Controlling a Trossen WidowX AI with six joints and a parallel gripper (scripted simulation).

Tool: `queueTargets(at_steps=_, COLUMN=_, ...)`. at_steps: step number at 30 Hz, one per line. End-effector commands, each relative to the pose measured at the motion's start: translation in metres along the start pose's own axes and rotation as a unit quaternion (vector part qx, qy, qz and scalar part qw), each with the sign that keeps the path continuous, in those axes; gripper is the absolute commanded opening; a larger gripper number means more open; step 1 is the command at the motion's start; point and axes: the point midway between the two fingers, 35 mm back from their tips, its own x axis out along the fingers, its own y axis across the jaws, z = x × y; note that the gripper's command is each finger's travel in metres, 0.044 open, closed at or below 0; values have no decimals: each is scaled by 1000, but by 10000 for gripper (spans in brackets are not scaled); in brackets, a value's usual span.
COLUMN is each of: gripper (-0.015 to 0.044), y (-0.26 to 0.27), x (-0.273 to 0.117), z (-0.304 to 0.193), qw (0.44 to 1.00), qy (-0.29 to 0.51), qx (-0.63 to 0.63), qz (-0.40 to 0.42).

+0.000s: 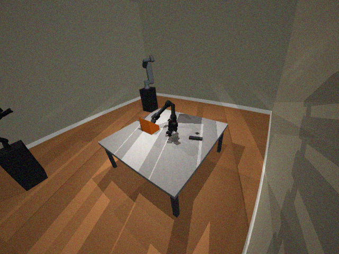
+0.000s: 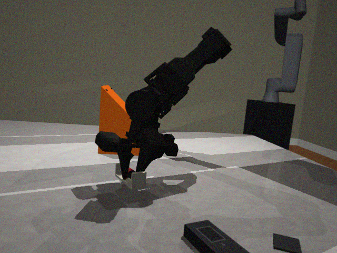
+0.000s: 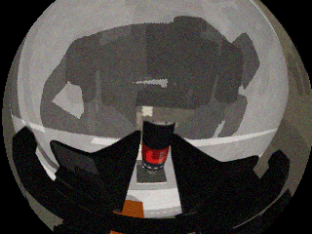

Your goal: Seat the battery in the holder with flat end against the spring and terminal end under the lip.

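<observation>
The battery [image 2: 130, 170] [image 3: 156, 155], black with a red band, lies lengthwise between the end walls of the small grey holder [image 2: 138, 180] [image 3: 185, 115]. Its black end is close to one end wall in the wrist view. My gripper [image 1: 168, 134] [image 2: 131, 173] [image 3: 156, 136] is slightly open, with its fingertips low on both sides of the battery. A thin gap shows at the left finger; the right one looks very close to the battery or touching it. The fingers and the near wall hide the spring, the lip contact and whether the battery lies fully flat.
An orange panel [image 1: 149, 127] [image 2: 112, 122] [image 3: 133, 209] stands behind the gripper. A black box [image 1: 195, 137] [image 2: 212, 234] and a small dark square [image 1: 197, 133] [image 2: 287, 243] lie on the table [image 1: 169, 169]. A grey arm [image 1: 149, 72] [image 2: 292, 62] stands beyond the table.
</observation>
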Motion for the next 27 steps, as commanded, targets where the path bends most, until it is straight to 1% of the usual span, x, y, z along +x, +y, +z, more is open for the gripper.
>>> queueTargets(at_steps=1, gripper=186, y=0, x=-1, z=1, qw=1000, qy=-2, qx=2, qz=1)
queueTargets(at_steps=9, gripper=186, y=-2, x=-14, z=-2, qw=1000, qy=0, qx=0, qz=0)
queueTargets(at_steps=14, gripper=186, y=-2, x=-15, z=-2, qw=1000, qy=0, qx=0, qz=0)
queueTargets(at_steps=16, gripper=239, y=-3, x=-20, z=-2, qw=1000, qy=0, qx=5, qz=0)
queueTargets(at_steps=21, gripper=370, y=-10, x=-73, z=-8, qw=1000, qy=0, qx=4, qz=-3)
queueTargets(at_steps=23, gripper=422, y=-11, x=-87, z=-10, qw=1000, qy=1, qx=1, qz=-2)
queueTargets(at_steps=24, gripper=440, y=-11, x=-88, z=-11, qw=1000, qy=1, qx=0, qz=-2)
queueTargets(at_steps=27, gripper=440, y=-12, x=-88, z=-11, qw=1000, qy=1, qx=0, qz=-2)
